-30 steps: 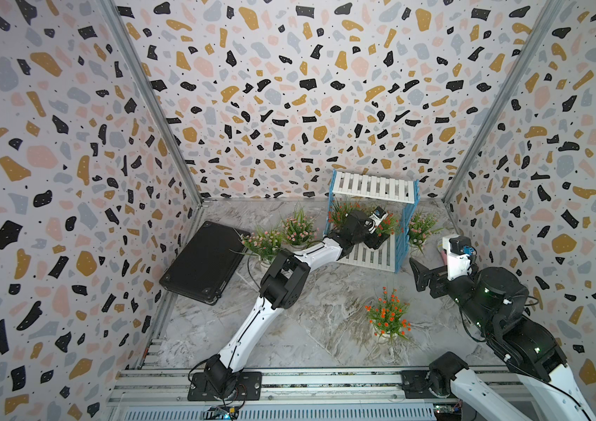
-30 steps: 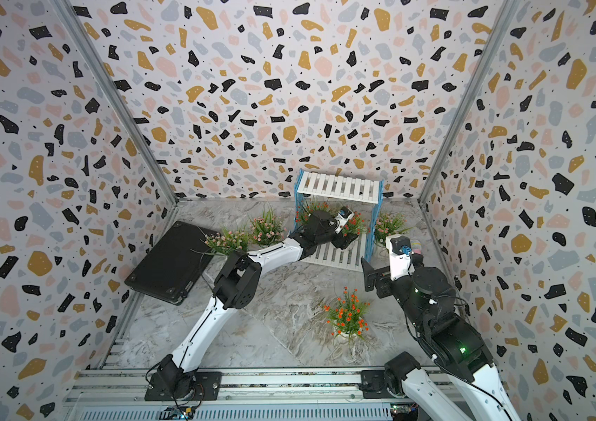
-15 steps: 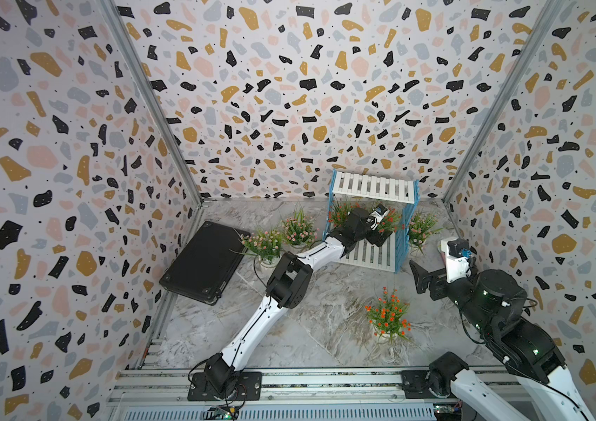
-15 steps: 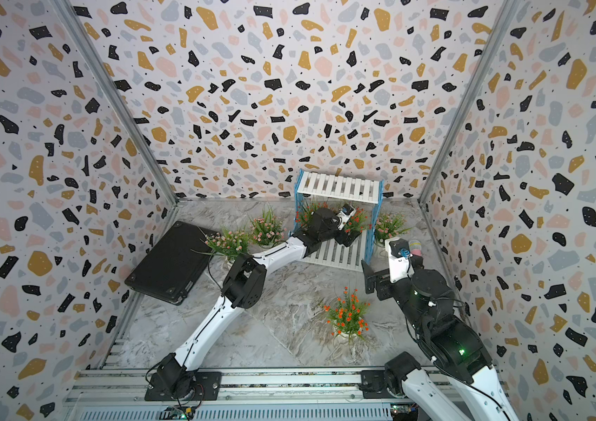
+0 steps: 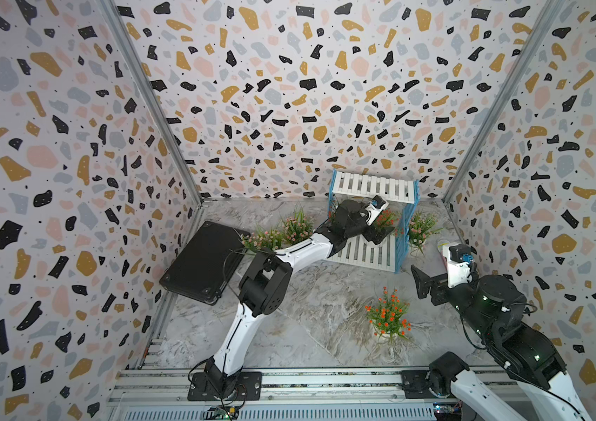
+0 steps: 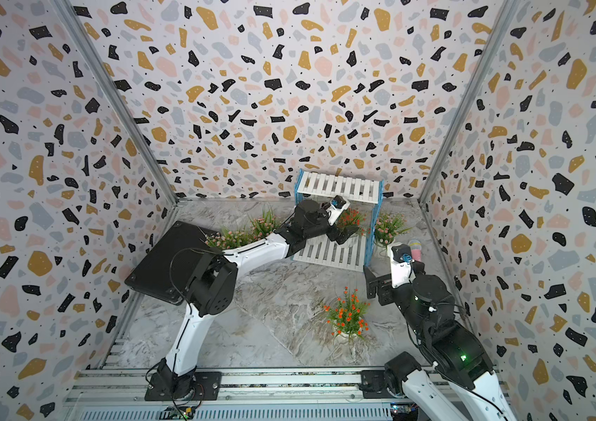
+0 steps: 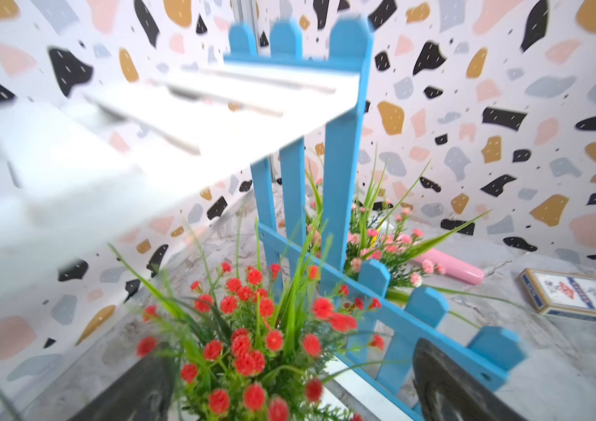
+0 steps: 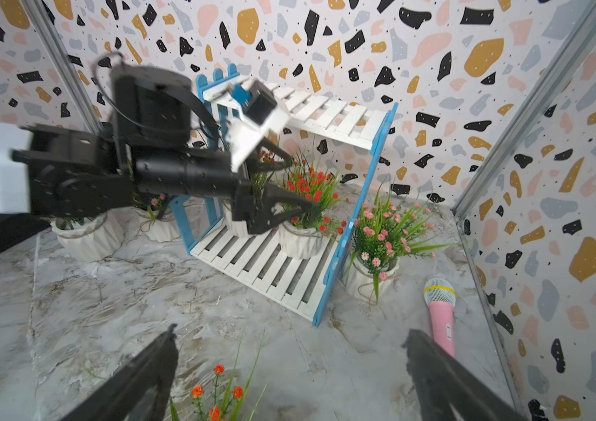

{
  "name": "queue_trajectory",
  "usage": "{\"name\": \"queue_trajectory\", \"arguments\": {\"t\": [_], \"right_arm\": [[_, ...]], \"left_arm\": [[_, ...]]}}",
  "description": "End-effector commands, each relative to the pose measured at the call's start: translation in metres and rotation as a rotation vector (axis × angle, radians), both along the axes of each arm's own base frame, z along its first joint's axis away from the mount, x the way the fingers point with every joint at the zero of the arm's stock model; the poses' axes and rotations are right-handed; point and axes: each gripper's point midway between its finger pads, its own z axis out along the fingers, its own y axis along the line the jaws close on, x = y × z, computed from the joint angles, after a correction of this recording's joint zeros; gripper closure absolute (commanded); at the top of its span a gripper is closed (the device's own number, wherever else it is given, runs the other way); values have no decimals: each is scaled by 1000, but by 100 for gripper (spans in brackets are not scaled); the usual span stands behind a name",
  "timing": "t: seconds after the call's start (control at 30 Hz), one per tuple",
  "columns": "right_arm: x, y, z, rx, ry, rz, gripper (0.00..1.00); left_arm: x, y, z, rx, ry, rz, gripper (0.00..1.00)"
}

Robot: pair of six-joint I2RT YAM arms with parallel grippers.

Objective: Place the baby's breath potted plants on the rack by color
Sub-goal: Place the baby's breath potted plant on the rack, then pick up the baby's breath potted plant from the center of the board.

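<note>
The rack [image 5: 376,186] [image 6: 330,251] stands at the back wall. On its lower shelf stands an orange-red baby's breath plant [image 8: 307,189] [image 7: 249,350], and my left gripper [image 5: 380,232] [image 7: 289,386] is open, with one finger on each side of it. A second orange-red plant [image 5: 335,212] on that shelf is mostly hidden by the arm. A third orange-red plant [image 5: 387,317] [image 6: 347,317] is on the floor, close below my open, empty right gripper [image 8: 289,364] [image 5: 431,277]. Pink plants stand left of the rack [image 5: 296,226] [image 5: 263,238] and right of it [image 8: 380,233].
A flat black case [image 5: 201,266] lies at the left wall. A pink toy microphone [image 8: 440,317] lies on the floor right of the rack. A small card box [image 7: 580,299] lies near it. The left arm stretches across the middle of the floor.
My left gripper's jaws have spread wider around the orange-red plant on the lower shelf. The right arm has barely moved.
</note>
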Motion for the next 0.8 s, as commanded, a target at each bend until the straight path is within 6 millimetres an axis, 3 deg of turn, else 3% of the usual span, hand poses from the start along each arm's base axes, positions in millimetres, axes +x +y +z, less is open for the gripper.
{"name": "queue_trajectory", "arguments": {"t": [0.0, 0.1, 0.27, 0.4, 0.57, 0.77], "right_arm": [[2, -6, -6, 24, 40, -52, 1], [7, -8, -14, 32, 89, -93, 1], [17, -5, -32, 60, 190, -142, 1], [21, -7, -44, 93, 254, -176, 1], [22, -10, -75, 183, 401, -207, 1], [5, -21, -116, 243, 547, -278, 1]], "left_arm": [[-23, 16, 18, -25, -33, -17, 1], [-46, 41, 23, -27, 8, 4, 1], [-100, 84, 16, -8, 102, 15, 1], [-145, 108, -11, 68, 165, 10, 1], [-200, 132, -54, 174, 199, -22, 1], [-259, 134, -92, 253, 166, -124, 0]]}}
